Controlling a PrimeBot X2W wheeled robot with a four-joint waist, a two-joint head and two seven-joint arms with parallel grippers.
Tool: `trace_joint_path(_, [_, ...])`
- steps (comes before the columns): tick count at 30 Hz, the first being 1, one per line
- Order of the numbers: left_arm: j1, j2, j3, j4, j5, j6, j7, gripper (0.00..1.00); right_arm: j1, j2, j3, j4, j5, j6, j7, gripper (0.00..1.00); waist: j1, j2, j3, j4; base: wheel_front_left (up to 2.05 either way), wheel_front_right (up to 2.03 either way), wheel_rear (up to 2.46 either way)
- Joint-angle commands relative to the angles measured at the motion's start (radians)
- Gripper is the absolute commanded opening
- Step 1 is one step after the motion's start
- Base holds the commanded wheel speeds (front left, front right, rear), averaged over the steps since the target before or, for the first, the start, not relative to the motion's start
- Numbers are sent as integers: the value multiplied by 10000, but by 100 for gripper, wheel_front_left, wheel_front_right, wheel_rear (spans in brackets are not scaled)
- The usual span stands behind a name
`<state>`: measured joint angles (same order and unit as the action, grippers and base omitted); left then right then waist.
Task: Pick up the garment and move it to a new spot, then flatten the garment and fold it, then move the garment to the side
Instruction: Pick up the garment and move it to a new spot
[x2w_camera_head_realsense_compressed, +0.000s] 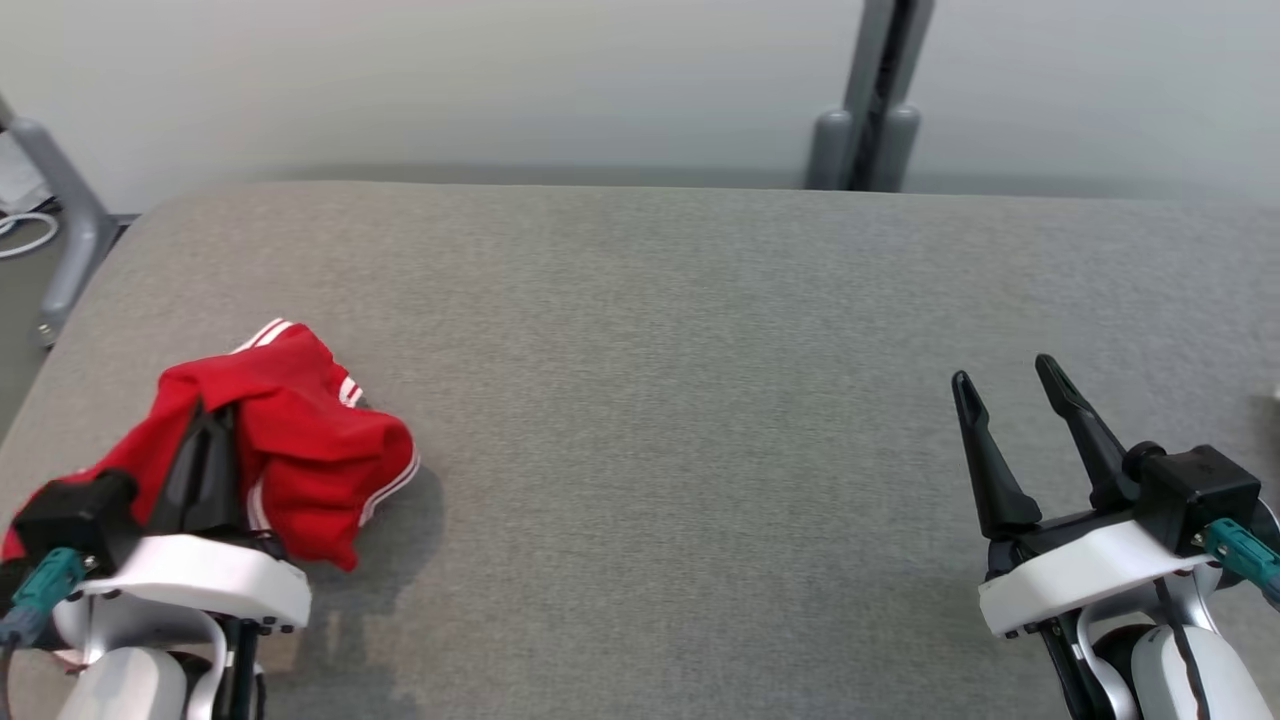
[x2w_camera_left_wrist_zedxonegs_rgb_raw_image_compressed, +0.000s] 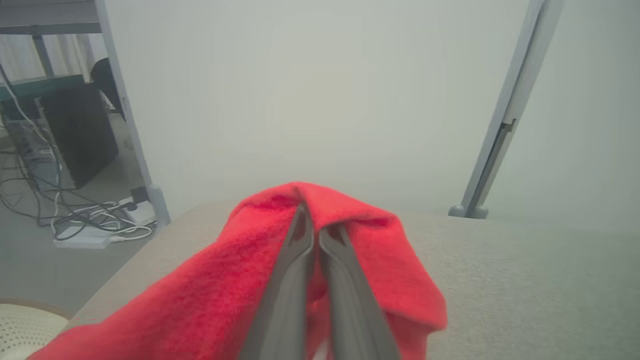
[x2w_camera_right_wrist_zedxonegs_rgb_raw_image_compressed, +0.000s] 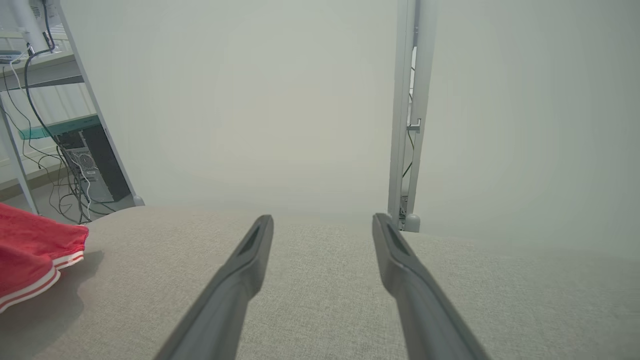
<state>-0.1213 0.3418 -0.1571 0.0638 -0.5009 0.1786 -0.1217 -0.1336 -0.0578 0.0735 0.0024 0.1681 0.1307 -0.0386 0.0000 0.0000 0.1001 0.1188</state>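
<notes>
With the left gripper (x2w_camera_head_realsense_compressed: 208, 440) clamped on the red garment (x2w_camera_head_realsense_compressed: 310, 450) draped over its fingers, lift until the hanging folds clear the table (x2w_camera_head_realsense_compressed: 700, 400) beneath, then carry it toward the empty, wide-open right gripper (x2w_camera_head_realsense_compressed: 1003, 372) well off to its right.

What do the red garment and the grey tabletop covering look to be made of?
The red garment: soft matte knit, likely fleece or jersey; it drapes in limp folds and looks fuzzy up close, with white striped trim. The grey covering: woven upholstery-type fabric, matte, with a fine heathered weave; what lies beneath is hidden.
</notes>
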Motion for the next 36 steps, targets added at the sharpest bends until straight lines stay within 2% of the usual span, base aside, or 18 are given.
trace_joint_path(1, [57,65,6,-63,40,44,21,0,52,0,8,-66,-9,1,-75,100,0,0,35,-200,0,0,0])
trace_joint_path(4, [78,45,-277,-469,178,12,225,0,10,21,77,-176,-34,1,-127,100,0,0,131,-633,0,0,0])
trace_joint_path(11, [-402,-148,-1221,-968,488,-377,590,0,-102,41,138,-423,22,1,-263,100,0,0,561,-1902,0,0,0])
trace_joint_path(19, [-1193,-670,-2480,-705,845,-935,846,0,-130,50,97,-392,213,1,-357,100,0,0,1103,-3547,0,0,0])
trace_joint_path(29, [-2448,-1425,-3804,949,1182,-1873,842,0,-211,51,159,-299,687,1,-636,100,0,0,2005,-4849,0,0,0])
trace_joint_path(36, [-2894,-1786,-4343,2375,1241,-2346,614,0,-228,53,117,-18,955,1,-878,100,0,0,2219,-5053,0,0,0])
